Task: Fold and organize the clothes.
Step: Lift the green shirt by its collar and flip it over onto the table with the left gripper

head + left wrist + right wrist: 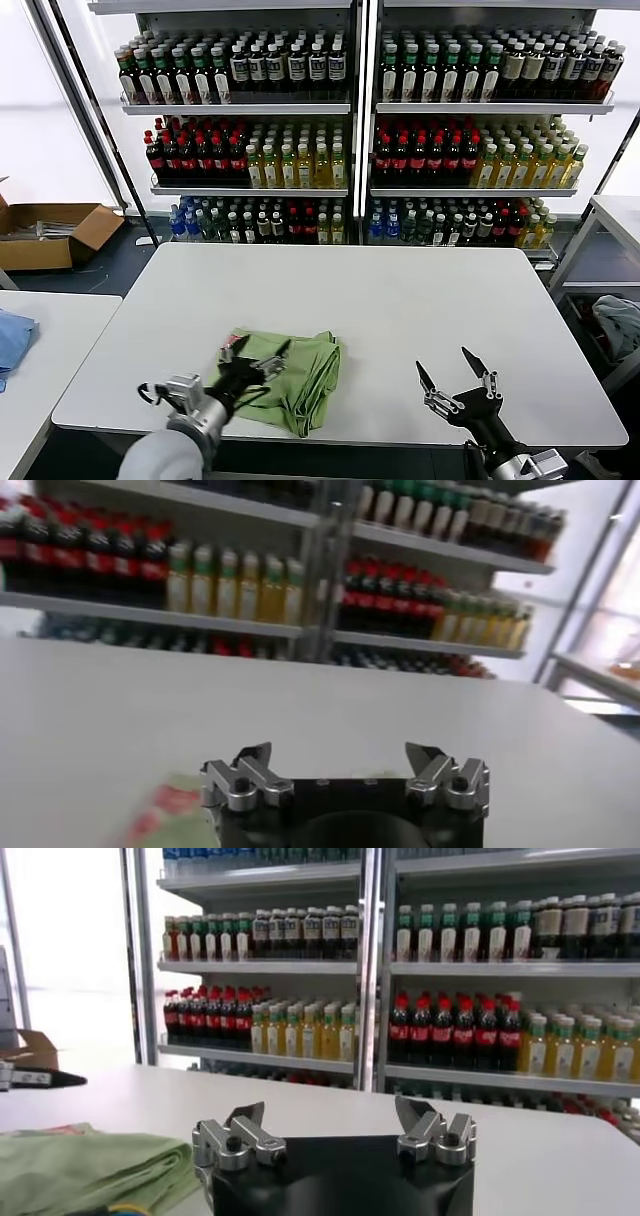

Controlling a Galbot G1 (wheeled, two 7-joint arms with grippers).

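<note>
Green shirt (pixel 290 375) lies folded, lower centre-left of the head view on the white table (pixel 400 300). Left gripper (pixel 258 357) sits over it, fingers spread, holding nothing. Right gripper (pixel 452 378), lower right, spread, idle. Risk: a fingertip snags cloth on withdrawal, undoing the fold.

The light green shirt (pixel 292 372) shows a bit of red print on the white table (pixel 400 300).

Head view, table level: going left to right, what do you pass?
Light blue cloth → left claw, open, over the green shirt → right claw, open → grey-blue fabric bundle.
</note>
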